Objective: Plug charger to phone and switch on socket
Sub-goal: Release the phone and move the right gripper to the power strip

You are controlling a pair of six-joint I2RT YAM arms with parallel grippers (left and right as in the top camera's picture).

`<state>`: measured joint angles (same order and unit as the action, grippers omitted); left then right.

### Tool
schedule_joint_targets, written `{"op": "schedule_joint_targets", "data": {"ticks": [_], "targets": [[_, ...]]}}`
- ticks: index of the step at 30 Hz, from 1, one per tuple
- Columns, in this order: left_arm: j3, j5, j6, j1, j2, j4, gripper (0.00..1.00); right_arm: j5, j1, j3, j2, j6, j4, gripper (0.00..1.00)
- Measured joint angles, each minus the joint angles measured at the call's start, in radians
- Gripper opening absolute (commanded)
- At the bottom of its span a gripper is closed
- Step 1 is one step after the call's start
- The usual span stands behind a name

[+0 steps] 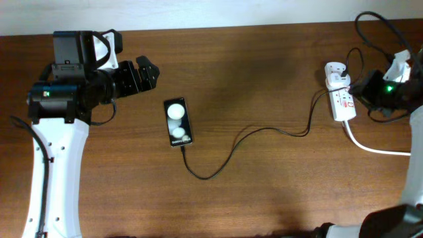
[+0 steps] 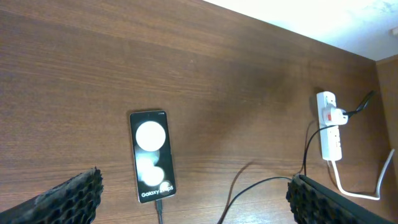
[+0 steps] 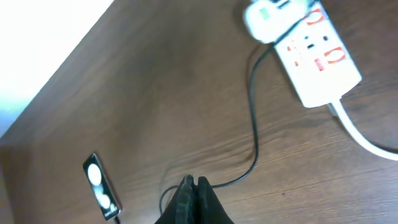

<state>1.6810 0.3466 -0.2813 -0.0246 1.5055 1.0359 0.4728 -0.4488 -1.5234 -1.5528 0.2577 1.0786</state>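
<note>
Bench: brown wooden table (image 1: 264,53).

Phone (image 2: 152,155): lying flat, left of the table's middle, long side running from the far edge toward the near edge. The black glossy face is reflecting two bright round lights. Small white lettering at its near end is reading "Galaxy Z Flip5".

Charger (image 1: 251,132): thin black cable, its plug tip meeting the phone's near short end. From there it is looping toward the near edge, then curving right across the table to a white adapter (image 1: 335,71). I cannot tell how deep the tip is sitting.

Socket (image 1: 344,102): white strip lying close to the right edge, toward the far side. The adapter is sitting in its far end. Red markings are showing on its top face, none legible. I cannot tell the switch position. Its thick white cord (image 1: 370,147) is trailing off toward the right edge.

Left gripper (image 1: 151,74): fingers spread wide, gripping nothing, hanging above the table's far-left part, well apart from the phone.

Right gripper (image 3: 194,185): fingers pressed together with nothing between them, hanging by the socket's right side; the wrist view is showing the fingertips clear of the strip.
</note>
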Motion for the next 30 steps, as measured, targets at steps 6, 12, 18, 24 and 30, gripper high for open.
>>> {"op": "schedule_joint_targets", "data": {"ticks": [6, 12, 18, 24, 30], "targets": [[0.000, 0.000, 0.000, 0.000, 0.000, 0.000, 0.99, 0.005, -0.079, 0.000, -0.068, 0.004, -0.024, 0.04], [0.000, 0.000, 0.000, 0.000, 0.000, 0.000, 0.99, -0.078, -0.079, 0.000, -0.068, 0.006, -0.060, 0.04], [0.000, 0.000, 0.000, 0.000, 0.000, 0.000, 0.99, -0.084, -0.079, 0.000, -0.069, 0.018, -0.148, 0.05], [0.000, 0.000, 0.000, 0.000, 0.000, 0.000, 0.99, -0.083, -0.082, -0.003, -0.121, 0.069, -0.243, 0.05], [0.000, 0.000, 0.000, 0.000, 0.000, 0.000, 0.99, -0.084, -0.098, -0.003, -0.278, 0.166, -0.371, 0.05]]}}
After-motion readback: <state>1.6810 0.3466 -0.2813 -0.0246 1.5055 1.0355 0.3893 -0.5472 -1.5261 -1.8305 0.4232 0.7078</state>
